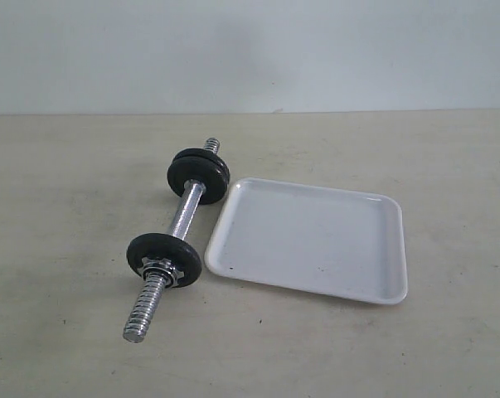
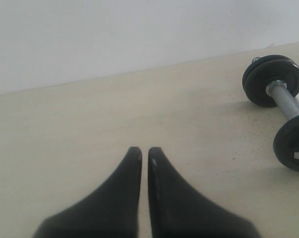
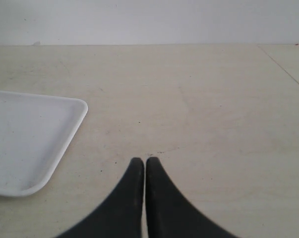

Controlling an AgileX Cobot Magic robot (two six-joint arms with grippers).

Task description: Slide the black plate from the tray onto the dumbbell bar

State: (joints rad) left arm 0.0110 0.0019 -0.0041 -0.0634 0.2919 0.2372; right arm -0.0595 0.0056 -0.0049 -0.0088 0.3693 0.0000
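The dumbbell bar [image 1: 186, 211] lies on the table left of the white tray [image 1: 312, 239], its chrome rod threaded at both ends. Two black plates [image 1: 198, 174] sit pressed together on its far end. A like disc with a silver star nut [image 1: 164, 259] sits toward the near end. The tray holds nothing. My left gripper [image 2: 145, 151] is shut and empty, hovering over bare table left of the bar [image 2: 288, 99] and the plates [image 2: 273, 79]. The right gripper [image 3: 141, 161] is shut and empty, beside the tray's corner [image 3: 25, 139]. Neither gripper shows in the exterior view.
The pale table runs to a plain wall behind. The bar's bare threaded tip [image 1: 146, 311] points toward the front edge.
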